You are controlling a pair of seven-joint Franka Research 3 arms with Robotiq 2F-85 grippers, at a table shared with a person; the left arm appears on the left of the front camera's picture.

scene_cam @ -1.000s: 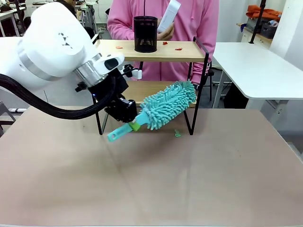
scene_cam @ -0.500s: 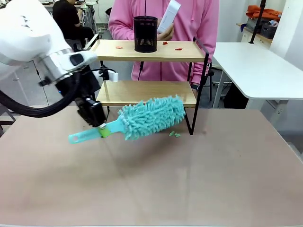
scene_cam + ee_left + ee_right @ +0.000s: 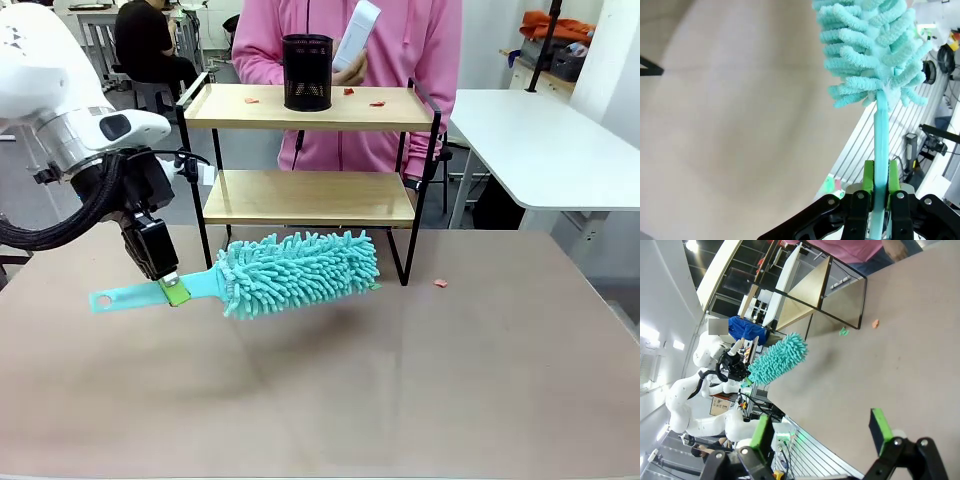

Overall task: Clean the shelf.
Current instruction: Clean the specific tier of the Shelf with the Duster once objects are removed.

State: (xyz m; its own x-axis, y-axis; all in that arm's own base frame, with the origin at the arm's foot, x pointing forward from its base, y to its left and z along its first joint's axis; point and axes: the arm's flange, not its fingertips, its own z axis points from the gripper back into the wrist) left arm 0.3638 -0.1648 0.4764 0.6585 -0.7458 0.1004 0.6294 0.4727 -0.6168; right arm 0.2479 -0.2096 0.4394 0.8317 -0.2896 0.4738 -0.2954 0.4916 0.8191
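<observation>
- Shelf (image 3: 310, 197): at the desk's (image 3: 400, 380) far side, before a person (image 3: 400, 40); we cannot identify the small red scraps (image 3: 377, 102) on its top board.
- Left fingers (image 3: 868, 176): clamped on the duster's (image 3: 300, 272) handle, near the shelf's front.
- Right fingers (image 3: 880, 425): spread, empty.

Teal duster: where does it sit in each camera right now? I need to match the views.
Front view: duster centre-left, roughly level over the table, in front of the shelf.
Left wrist view: duster head at top right, handle running down to the bottom edge.
Right wrist view: duster left of centre, tilted.
Shared landmark: the left gripper, its green-padded fingers shut on the handle.
</observation>
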